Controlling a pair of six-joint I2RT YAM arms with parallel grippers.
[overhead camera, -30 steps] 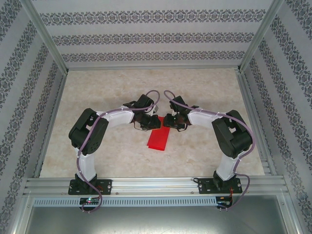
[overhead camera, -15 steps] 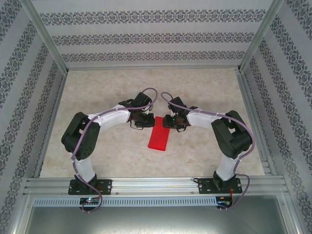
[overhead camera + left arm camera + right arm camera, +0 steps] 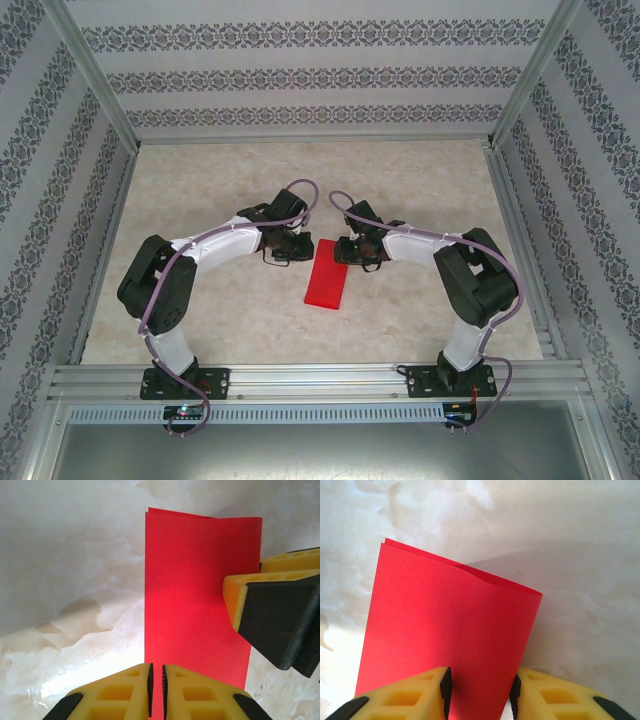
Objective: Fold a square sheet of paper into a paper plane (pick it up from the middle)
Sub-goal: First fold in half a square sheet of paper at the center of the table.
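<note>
Paper is only folded in half, laid flat in the middle. Left gripper is squeezed shut at its left edge, right gripper is spread open over it. Nose and wing folds are left.

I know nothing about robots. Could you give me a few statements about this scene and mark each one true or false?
1. The red paper is folded into a two-layer rectangle. True.
2. It is already a pointed plane. False: it is a plain rectangle lying on the table.
3. The right end effector has its jaws apart. True.
4. The left end effector is wide open. False: its jaws are nearly together.
</note>
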